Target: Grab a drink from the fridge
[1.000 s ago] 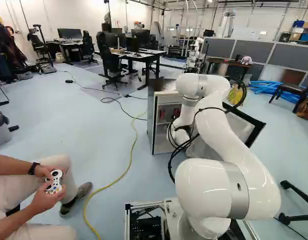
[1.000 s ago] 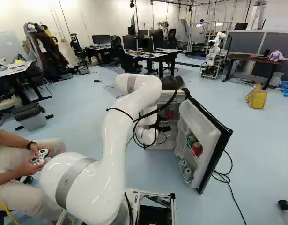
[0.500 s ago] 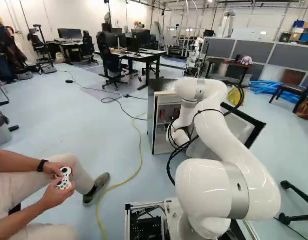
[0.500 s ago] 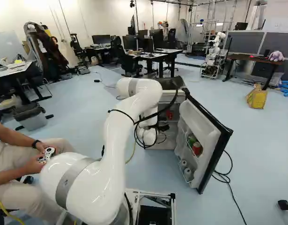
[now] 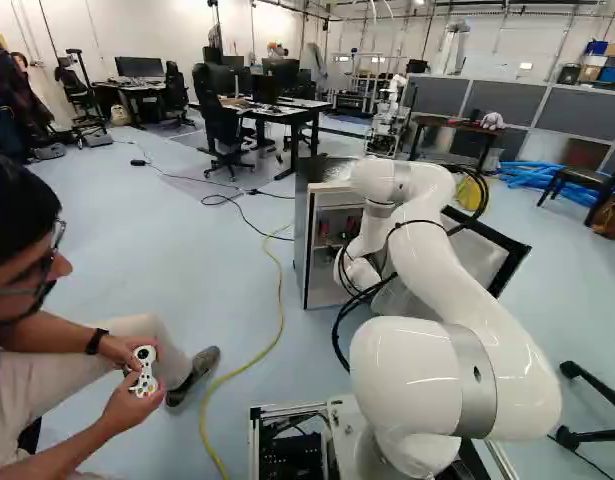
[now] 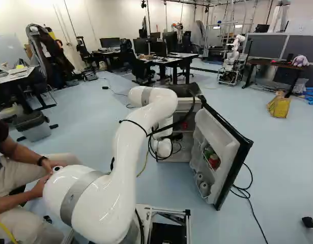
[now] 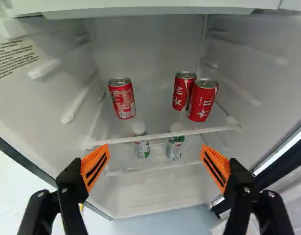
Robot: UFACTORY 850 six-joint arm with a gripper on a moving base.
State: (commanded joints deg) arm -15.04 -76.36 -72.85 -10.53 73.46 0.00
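Tool (image 6: pixel 177 136) wide open, nothing held. Ahead of it, on the fridge's upper shelf (image 7: pixel 162 136): lone red can (image 7: pixel 122 100), red pair (image 7: pixel 202 102) close together. Two green-labelled drinks (image 7: pixel 174 149) below.

The white arm (image 5: pixel 452 262) slants up and forward from its lowest joint (image 5: pixel 392 455); it bends at the elbow (image 5: pixel 399 174), then drops to the wrist (image 5: pixel 357 272); the black claw (image 6: pixel 176 136) points ahead; its two fingers (image 7: pixel 71 178) stand wide apart, orange pads (image 7: pixel 95 167) facing each other at a slant.
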